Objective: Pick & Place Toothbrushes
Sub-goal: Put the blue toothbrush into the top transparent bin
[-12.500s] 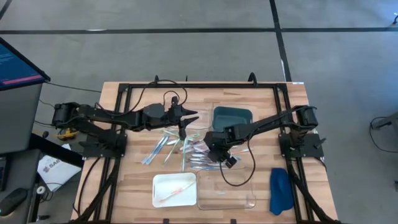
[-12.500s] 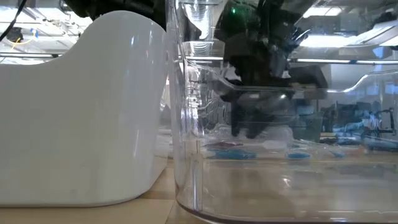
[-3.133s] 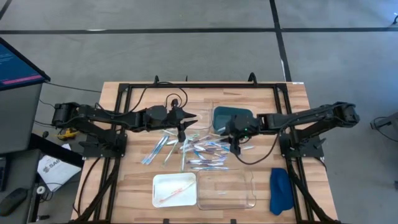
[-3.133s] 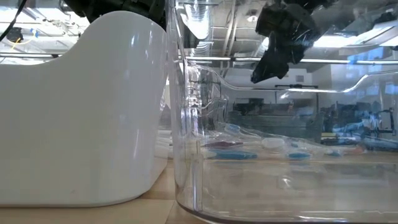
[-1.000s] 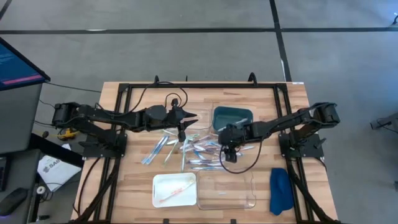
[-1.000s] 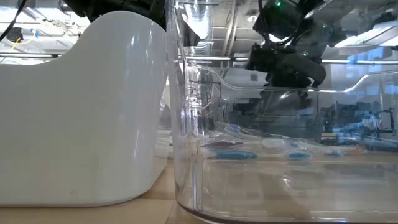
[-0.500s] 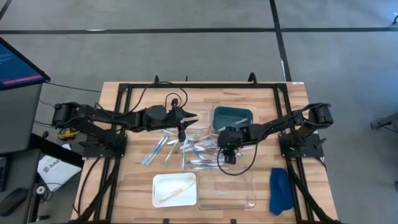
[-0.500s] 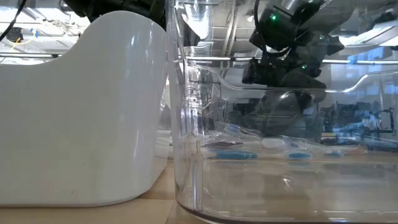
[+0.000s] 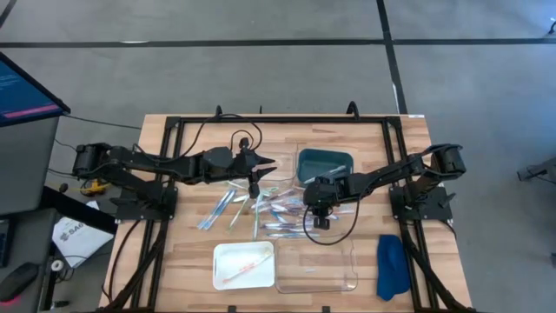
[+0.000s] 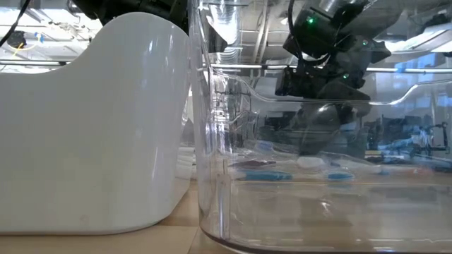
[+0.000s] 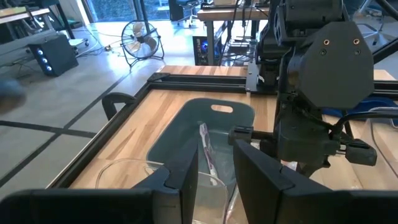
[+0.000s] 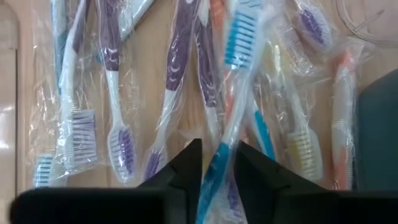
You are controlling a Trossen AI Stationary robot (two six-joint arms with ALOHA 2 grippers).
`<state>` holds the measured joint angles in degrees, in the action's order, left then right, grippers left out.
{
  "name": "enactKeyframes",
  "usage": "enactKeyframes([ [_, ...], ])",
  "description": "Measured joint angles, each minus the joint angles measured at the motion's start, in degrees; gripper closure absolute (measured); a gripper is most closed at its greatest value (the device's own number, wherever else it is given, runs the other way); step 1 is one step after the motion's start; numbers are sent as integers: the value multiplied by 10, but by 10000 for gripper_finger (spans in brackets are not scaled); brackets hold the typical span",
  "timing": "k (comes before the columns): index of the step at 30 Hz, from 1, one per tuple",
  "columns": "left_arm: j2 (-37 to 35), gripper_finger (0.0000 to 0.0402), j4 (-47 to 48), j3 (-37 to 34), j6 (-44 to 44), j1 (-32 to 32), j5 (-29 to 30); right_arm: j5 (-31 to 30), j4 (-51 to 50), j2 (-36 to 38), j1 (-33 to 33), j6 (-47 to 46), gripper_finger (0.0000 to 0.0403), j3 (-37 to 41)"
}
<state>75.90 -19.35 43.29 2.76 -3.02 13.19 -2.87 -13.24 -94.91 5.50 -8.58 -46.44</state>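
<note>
High view: wooden table with black frame; left gripper above the left edge of the toothbrushes, its fingers apart and empty; right gripper down at the right side of the same scatter, which lies mid-table between the arms; dark teal tray behind the pile; white tray and clear tray side by side at the near edge; blue cloth at the near right.

Low view: white tray wall and clear tray wall fill the foreground; right gripper's dark body seen through the clear plastic, low over the toothbrushes lying flat on the table.

Left wrist view: left gripper, its fingers apart with nothing between them; teal tray beyond, a wrapped toothbrush lying in it; the right arm close opposite.

Right wrist view: right gripper, fingers narrowly apart either side of a blue-bristled toothbrush in clear wrap; whether they press it cannot be told; purple, orange and yellow wrapped brushes lie alongside on the wood.
</note>
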Motion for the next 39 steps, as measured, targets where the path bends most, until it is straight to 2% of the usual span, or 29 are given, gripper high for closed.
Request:
enactKeyframes([
  [10, 0, 307, 0, 0, 0, 0, 0, 0, -1, 0, 0, 0, 377, 0],
  [19, 0, 307, 0, 0, 0, 0, 0, 0, -37, 5, 0, 3, 352, -14],
  [22, 0, 307, 0, 0, 0, 0, 0, 0, -81, 5, 0, 17, 358, -39],
  [28, 0, 307, 0, 0, 0, 0, 0, 0, -106, 5, 0, 44, 391, -69],
  [36, 0, 307, 3, 0, 0, 0, 0, -2, -131, 5, 0, 72, 366, -107],
  [39, 0, 307, 4, 0, 0, 0, 0, -2, -155, 5, 0, 87, 374, -130],
])
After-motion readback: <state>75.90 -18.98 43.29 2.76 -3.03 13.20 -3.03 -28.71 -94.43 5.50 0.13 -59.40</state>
